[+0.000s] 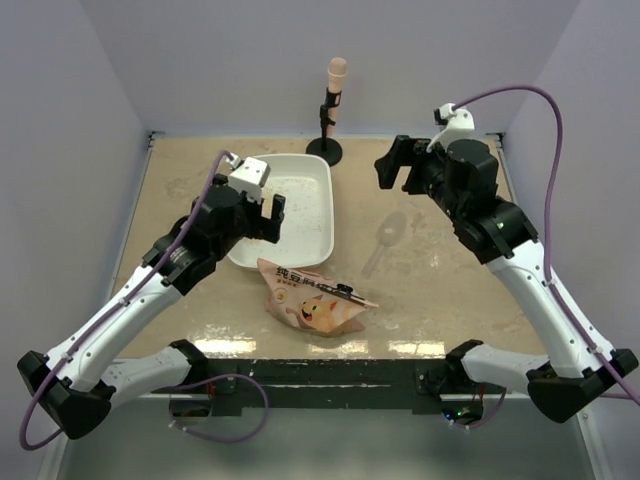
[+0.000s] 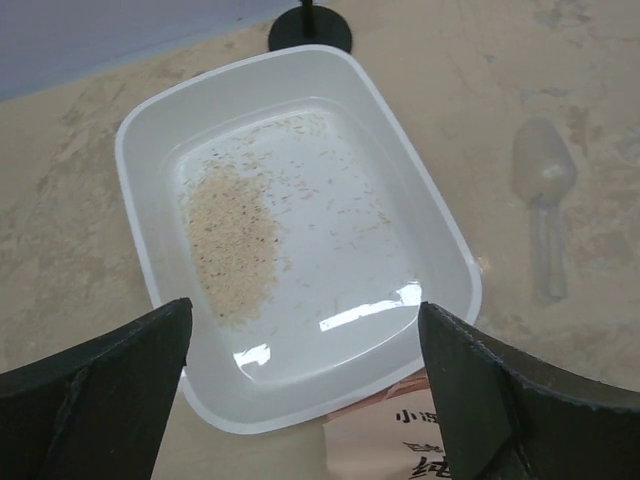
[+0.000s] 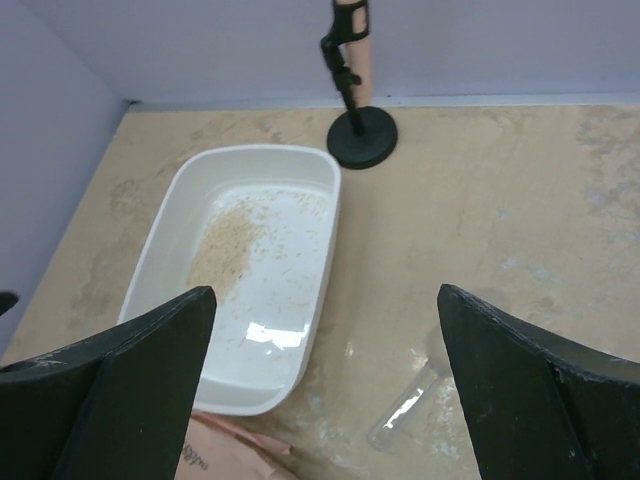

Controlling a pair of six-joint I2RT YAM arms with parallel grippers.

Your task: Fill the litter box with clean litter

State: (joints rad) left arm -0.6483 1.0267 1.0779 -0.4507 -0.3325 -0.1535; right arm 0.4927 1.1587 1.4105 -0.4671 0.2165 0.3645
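My left gripper (image 2: 305, 400) and right gripper (image 3: 325, 390) both gape wide, holding nothing. Below the left one lies the litter box (image 2: 370, 270), with a thin patch of litter (image 2: 232, 245) inside. The bag (image 2: 400, 440) lies whole in view, and the clear scoop (image 2: 543, 190) is barely visible.

Showed white shells along the long links of the left arm (image 1: 120, 315) and right arm (image 1: 545, 300), black housings at joints and bases. Carried a purple cable (image 1: 556, 140) looped along each. Ended in broad matte black fingers (image 2: 90, 400), with a white box (image 1: 248, 170) at each wrist.
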